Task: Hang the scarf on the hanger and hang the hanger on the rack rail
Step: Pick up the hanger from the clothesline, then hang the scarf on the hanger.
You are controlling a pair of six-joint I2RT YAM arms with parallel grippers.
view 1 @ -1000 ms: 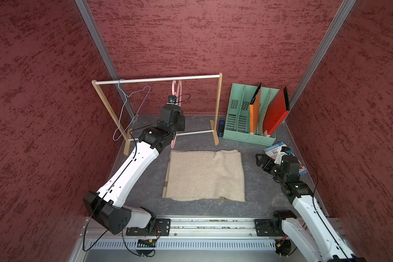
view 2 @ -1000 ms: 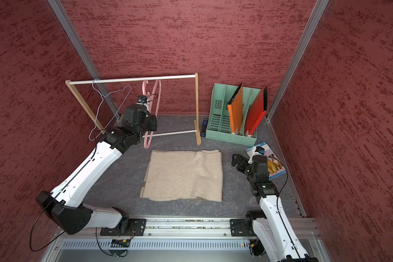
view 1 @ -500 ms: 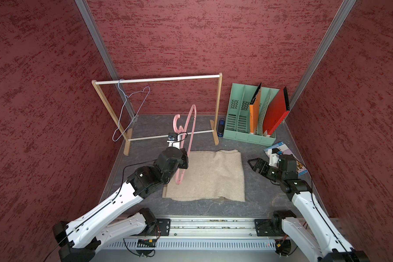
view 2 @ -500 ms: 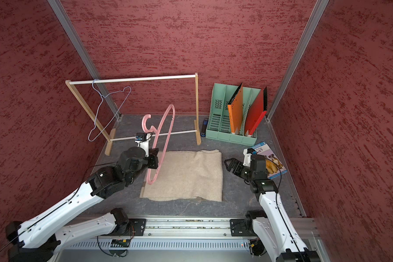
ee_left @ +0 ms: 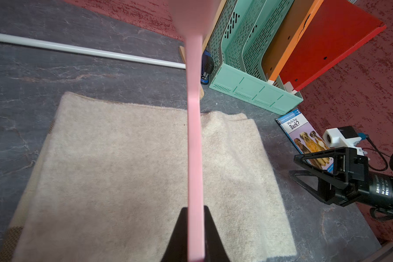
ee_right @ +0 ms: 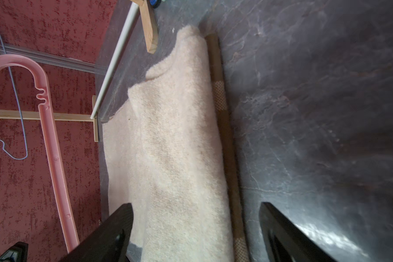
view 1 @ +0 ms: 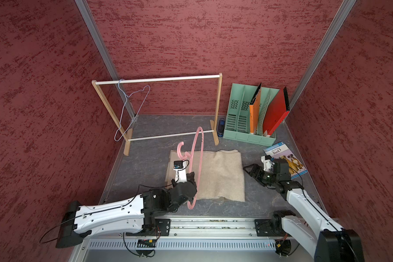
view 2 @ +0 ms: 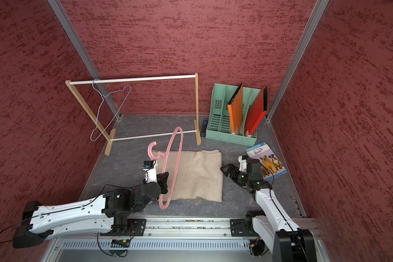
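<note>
The green file rack (view 1: 238, 128) stood at the back right of the table (view 1: 145, 167). An orange folder (view 1: 254, 113) stood in one of its middle slots and a red folder (view 1: 276, 111) in the slot at its right end, both leaning to the right. A blue stapler (view 1: 221, 127) stood just beside the rack, between it and the right foot of the clothes rail (view 1: 159, 79). A book (view 1: 286, 158) lay flat on the table in front of the rack.

The scarf (view 1: 218, 177) lay folded and flat in the middle of the table, in front of the rail. The left hand (view 1: 191, 177) was pressed together on the pink hanger (view 1: 201, 158), pinching one of its long sides and holding it on end over the scarf's left part. The right hand (ee_left: 293, 165) had its fingers spread, low over the table and just beside the scarf's right edge. It was not touching the cloth.

A second before, the left hand had been up at the rail with the pink hanger against the top bar. Since then the hanger had come off the rail and down toward the front of the table. The right hand had moved from beside the book toward the scarf. The scarf, the rack and the wire hanger (view 1: 132, 111) on the rail had stayed where they were.
</note>
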